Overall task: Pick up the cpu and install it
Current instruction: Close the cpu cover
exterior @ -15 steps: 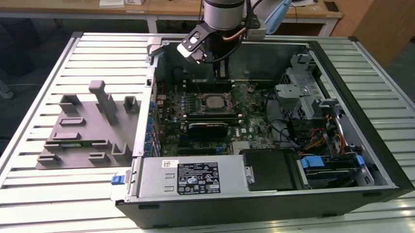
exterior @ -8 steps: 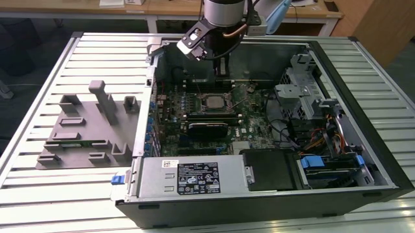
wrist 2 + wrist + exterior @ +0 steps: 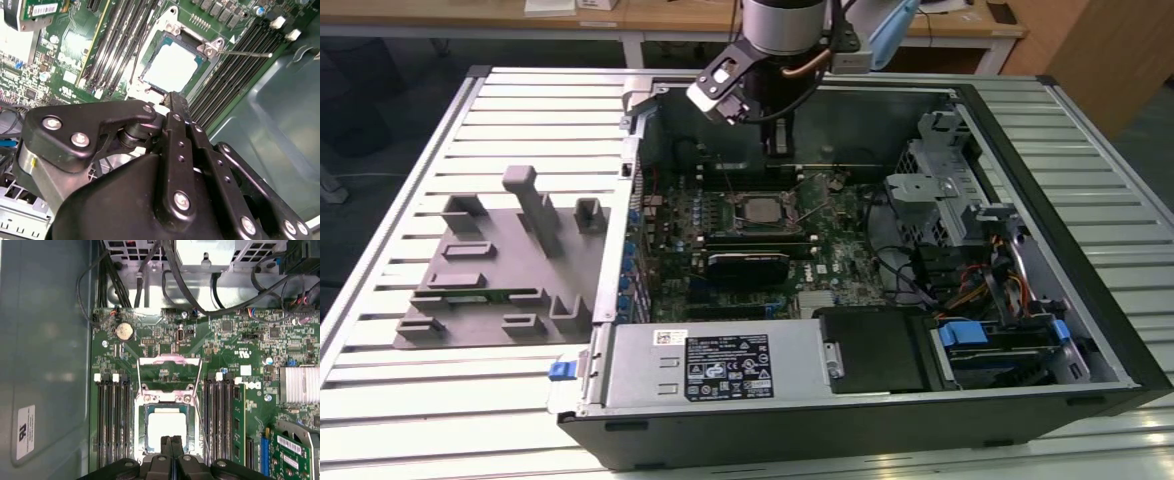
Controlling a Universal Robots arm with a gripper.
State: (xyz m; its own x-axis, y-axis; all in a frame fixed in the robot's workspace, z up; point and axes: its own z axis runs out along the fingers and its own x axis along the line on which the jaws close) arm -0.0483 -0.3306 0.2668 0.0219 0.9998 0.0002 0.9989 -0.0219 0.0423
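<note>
The cpu (image 3: 168, 427), a flat silvery square, lies inside the square metal-framed socket (image 3: 141, 405) on the green motherboard. It shows bright in the second wrist view (image 3: 172, 70) and small in the exterior view (image 3: 758, 210). The socket's load frame (image 3: 170, 362) stands swung open beyond it, and its thin lever (image 3: 245, 52) juts out sideways. My gripper (image 3: 171, 440) hovers just above the chip's near edge. Its two black fingers are pressed together with nothing between them. In the exterior view the gripper (image 3: 781, 160) hangs inside the open case, over the board's rear part.
Memory slots (image 3: 112, 420) flank the socket on both sides. A black block (image 3: 747, 268) sits on the board in front of the socket. The case walls (image 3: 961, 100), power supply (image 3: 707, 365) and drive cage (image 3: 1001, 340) ring the board. A grey fixture tray (image 3: 494, 270) lies to the case's left in the exterior view.
</note>
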